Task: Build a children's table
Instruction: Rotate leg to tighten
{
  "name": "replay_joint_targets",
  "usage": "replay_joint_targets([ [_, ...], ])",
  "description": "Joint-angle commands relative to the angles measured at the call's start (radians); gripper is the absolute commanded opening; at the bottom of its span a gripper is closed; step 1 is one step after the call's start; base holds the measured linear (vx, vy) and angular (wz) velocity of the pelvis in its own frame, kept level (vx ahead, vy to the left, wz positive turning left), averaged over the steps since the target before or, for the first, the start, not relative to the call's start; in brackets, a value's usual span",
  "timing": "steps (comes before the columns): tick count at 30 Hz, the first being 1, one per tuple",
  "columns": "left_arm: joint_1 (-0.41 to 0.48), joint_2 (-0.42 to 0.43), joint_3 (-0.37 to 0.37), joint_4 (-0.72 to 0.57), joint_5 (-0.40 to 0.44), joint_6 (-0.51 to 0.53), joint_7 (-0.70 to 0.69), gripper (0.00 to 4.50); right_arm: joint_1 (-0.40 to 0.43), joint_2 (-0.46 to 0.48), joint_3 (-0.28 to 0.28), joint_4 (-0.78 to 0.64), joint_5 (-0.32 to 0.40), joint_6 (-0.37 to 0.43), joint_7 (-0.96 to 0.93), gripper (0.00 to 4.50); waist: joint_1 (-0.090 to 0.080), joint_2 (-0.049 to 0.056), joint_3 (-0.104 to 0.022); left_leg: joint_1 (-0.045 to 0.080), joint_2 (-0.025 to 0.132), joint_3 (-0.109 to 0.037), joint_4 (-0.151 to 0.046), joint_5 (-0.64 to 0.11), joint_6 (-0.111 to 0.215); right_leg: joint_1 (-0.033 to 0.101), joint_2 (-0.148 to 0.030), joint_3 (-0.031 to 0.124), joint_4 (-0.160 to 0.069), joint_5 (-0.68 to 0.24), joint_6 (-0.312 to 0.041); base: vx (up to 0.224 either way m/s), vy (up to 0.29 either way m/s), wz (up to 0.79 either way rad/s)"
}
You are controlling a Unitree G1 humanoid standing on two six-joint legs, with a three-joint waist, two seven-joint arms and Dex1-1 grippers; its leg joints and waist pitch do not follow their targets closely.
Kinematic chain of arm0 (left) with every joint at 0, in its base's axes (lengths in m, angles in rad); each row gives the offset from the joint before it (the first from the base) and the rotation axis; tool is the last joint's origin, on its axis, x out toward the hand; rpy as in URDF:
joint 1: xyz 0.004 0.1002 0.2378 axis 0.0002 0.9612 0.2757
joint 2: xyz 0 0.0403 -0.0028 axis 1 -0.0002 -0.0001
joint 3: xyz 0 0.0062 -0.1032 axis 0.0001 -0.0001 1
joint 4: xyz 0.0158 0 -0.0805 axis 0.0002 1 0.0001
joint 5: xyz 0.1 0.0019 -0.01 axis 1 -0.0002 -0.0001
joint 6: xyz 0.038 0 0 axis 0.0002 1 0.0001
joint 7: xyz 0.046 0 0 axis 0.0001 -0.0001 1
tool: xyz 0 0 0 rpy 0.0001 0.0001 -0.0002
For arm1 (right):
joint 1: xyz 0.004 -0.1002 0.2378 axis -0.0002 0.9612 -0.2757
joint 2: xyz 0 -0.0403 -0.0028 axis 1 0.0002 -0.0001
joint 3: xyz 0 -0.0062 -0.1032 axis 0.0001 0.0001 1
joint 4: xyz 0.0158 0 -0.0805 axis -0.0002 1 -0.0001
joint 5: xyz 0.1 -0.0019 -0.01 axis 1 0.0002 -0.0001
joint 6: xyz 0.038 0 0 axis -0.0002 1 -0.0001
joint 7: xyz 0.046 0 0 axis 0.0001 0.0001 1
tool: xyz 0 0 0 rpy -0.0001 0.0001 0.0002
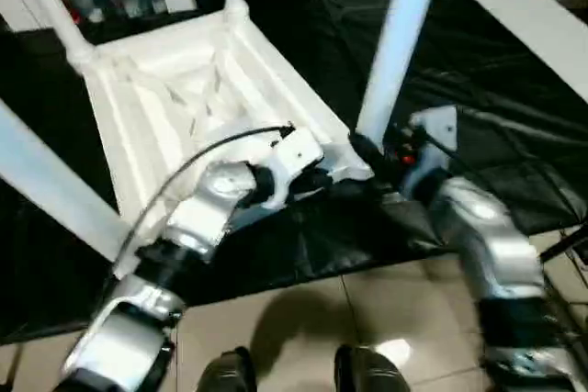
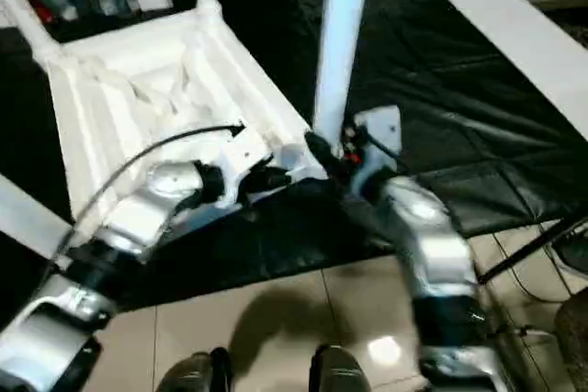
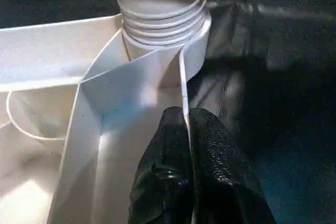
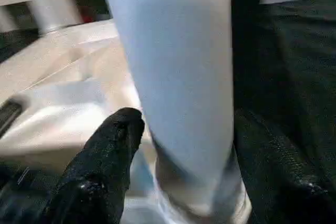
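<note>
Left eye view: white table [image 1: 184, 98] upside-down, ribbed underside, legs [image 1: 400, 43] up.

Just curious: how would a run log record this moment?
left gripper: shut on table top wall | right gripper: around fourth leg | leg upright in corner socket

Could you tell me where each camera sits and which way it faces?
Left eye: on the head, looking down over both silver forearms at the upturned white plastic table top.
Right eye: beside it, the same scene.
Left wrist: along the left gripper, pinching the top's thin rim wall.
Right wrist: along both black fingers, on either side of the long white tapered leg.
Both wrist views share this corner leg.
</note>
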Motion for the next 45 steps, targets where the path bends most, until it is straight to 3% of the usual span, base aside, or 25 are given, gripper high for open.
replay_joint_targets([
  [1,0.020,0.040,-0.015,0.002,0.013,-0.032,-0.069,0.00,0.008,-0.039,0.035,-0.006,0.032,-0.023,0.117,3.28,0.000,-0.019,-0.090,0.006,0.029,0.003,-0.052,-0.161,0.125,0.068,-0.055,0.043,-0.077,-0.151,-0.251,0.000,0.000,0.00],
  [3,0.034,0.088,-0.031,-0.008,-0.005,-0.116,-0.177,0.00,0.005,-0.115,0.032,-0.001,0.049,-0.049,0.240,3.34,0.001,-0.023,-0.087,0.006,0.029,0.007,-0.050,-0.192,0.131,0.069,-0.061,0.045,-0.084,-0.224,-0.238,0.000,0.000,0.00],
  [7,0.041,0.158,-0.069,-0.002,-0.023,-0.207,-0.326,0.00,-0.012,-0.203,0.033,0.004,0.105,-0.036,0.433,3.34,0.006,-0.024,-0.083,0.010,0.035,0.009,-0.052,-0.193,0.139,0.062,-0.063,0.049,-0.085,-0.257,-0.231,0.000,0.000,0.00],
  [9,0.036,0.180,-0.079,0.005,-0.042,-0.237,-0.403,0.00,-0.023,-0.250,0.061,0.009,0.116,-0.044,0.544,3.34,0.014,-0.023,-0.083,0.017,0.039,0.012,-0.052,-0.189,0.142,0.054,-0.063,0.050,-0.083,-0.240,-0.247,0.000,0.000,0.00],
  [12,0.017,0.203,-0.095,0.023,-0.051,-0.267,-0.494,0.00,-0.040,-0.317,0.117,0.026,0.120,-0.056,0.701,3.34,0.020,-0.029,-0.083,0.015,0.042,0.014,-0.054,-0.175,0.148,0.057,-0.062,0.049,-0.078,-0.219,-0.258,0.000,0.000,0.00],
  [13,0.010,0.209,-0.102,0.030,-0.050,-0.279,-0.520,0.00,-0.046,-0.334,0.137,0.038,0.111,-0.074,0.740,3.34,0.025,-0.025,-0.082,0.016,0.044,0.015,-0.054,-0.167,0.153,0.054,-0.063,0.050,-0.077,-0.210,-0.262,0.000,0.000,0.00],
  [21,-0.027,0.222,-0.141,0.065,-0.046,-0.353,-0.657,0.00,-0.134,-0.326,0.197,0.158,0.080,-0.115,0.855,2.59,0.038,-0.032,-0.083,0.019,0.046,0.020,-0.056,-0.185,0.139,0.051,-0.068,0.049,-0.075,-0.230,-0.279,0.000,0.000,0.00],
  [24,-0.032,0.221,-0.143,0.066,-0.048,-0.355,-0.675,0.00,-0.151,-0.321,0.210,0.176,0.079,-0.116,0.870,2.48,0.039,-0.033,-0.081,0.019,0.048,0.023,-0.058,-0.188,0.139,0.050,-0.069,0.050,-0.075,-0.234,-0.275,0.000,0.000,0.00],
  [26,-0.042,0.217,-0.142,0.084,-0.047,-0.369,-0.683,0.00,-0.168,-0.312,0.222,0.200,0.080,-0.125,0.889,2.16,0.037,-0.034,-0.081,0.020,0.048,0.025,-0.058,-0.198,0.136,0.048,-0.070,0.049,-0.075,-0.249,-0.274,0.000,0.000,0.00],
  [31,-0.055,0.208,-0.133,0.119,-0.043,-0.381,-0.674,0.00,-0.177,-0.305,0.235,0.210,0.088,-0.112,0.926,2.00,0.038,-0.034,-0.080,0.021,0.050,0.026,-0.061,-0.222,0.119,0.047,-0.074,0.052,-0.078,-0.272,-0.270,0.000,0.000,0.00],
  [36,-0.051,0.200,-0.102,0.117,-0.042,-0.327,-0.602,0.00,-0.149,-0.301,0.213,0.168,0.119,-0.060,0.899,1.96,0.042,-0.032,-0.081,0.020,0.050,0.027,-0.062,-0.210,0.122,0.049,-0.072,0.052,-0.077,-0.253,-0.277,0.000,0.000,0.00],
  [37,-0.052,0.189,-0.081,0.108,-0.043,-0.261,-0.548,0.00,-0.131,-0.290,0.195,0.143,0.131,-0.039,0.858,1.96,0.043,-0.032,-0.080,0.022,0.051,0.027,-0.062,-0.222,0.118,0.047,-0.074,0.053,-0.080,-0.273,-0.274,0.000,0.000,0.00],
  [38,-0.050,0.183,-0.072,0.102,-0.045,-0.238,-0.525,0.00,-0.123,-0.283,0.190,0.132,0.126,-0.036,0.830,1.96,0.047,-0.025,-0.078,0.025,0.051,0.027,-0.064,-0.237,0.107,0.044,-0.074,0.053,-0.084,-0.296,-0.271,0.000,0.000,0.00],
  [39,-0.042,0.145,-0.020,0.053,-0.057,-0.103,-0.392,0.00,-0.075,-0.221,0.158,0.067,0.083,-0.014,0.626,1.96,0.048,-0.022,-0.074,0.026,0.054,0.026,-0.068,-0.255,0.091,0.043,-0.076,0.056,-0.085,-0.319,-0.265,0.000,0.000,0.00],
  [40,-0.042,0.144,-0.018,0.052,-0.057,-0.099,-0.389,0.00,-0.074,-0.219,0.157,0.066,0.082,-0.013,0.620,1.96,0.049,-0.024,-0.074,0.026,0.057,0.026,-0.070,-0.252,0.079,0.041,-0.075,0.058,-0.083,-0.319,-0.262,0.000,0.000,0.00],
  [41,-0.037,0.097,0.025,0.004,-0.065,0.019,-0.265,0.00,-0.043,-0.128,0.122,0.015,0.044,0.036,0.401,1.96,0.043,-0.025,-0.072,0.021,0.052,0.022,-0.073,-0.267,0.062,0.043,-0.075,0.055,-0.085,-0.358,-0.250,0.000,0.000,0.00],
  [43,-0.035,0.076,0.039,-0.016,-0.068,0.063,-0.223,0.00,-0.035,-0.083,0.106,-0.002,0.036,0.059,0.316,1.95,0.032,-0.030,-0.072,0.014,0.042,0.015,-0.074,-0.286,0.034,0.044,-0.076,0.047,-0.091,-0.445,-0.211,0.000,0.000,0.00],
  [44,-0.040,0.051,0.049,-0.022,-0.060,0.084,-0.175,0.00,-0.036,-0.040,0.097,-0.010,0.026,0.077,0.248,1.95,0.024,-0.026,-0.073,0.007,0.038,0.011,-0.074,-0.276,0.023,0.050,-0.075,0.045,-0.089,-0.456,-0.190,0.000,0.000,0.00],
  [45,-0.047,0.012,0.059,-0.026,-0.050,0.107,-0.113,0.00,-0.044,0.024,0.090,-0.011,0.001,0.089,0.150,1.95,0.014,-0.027,-0.073,0.008,0.039,0.014,-0.074,-0.279,0.025,0.042,-0.073,0.048,-0.094,-0.438,-0.184,0.000,0.000,0.00],
])
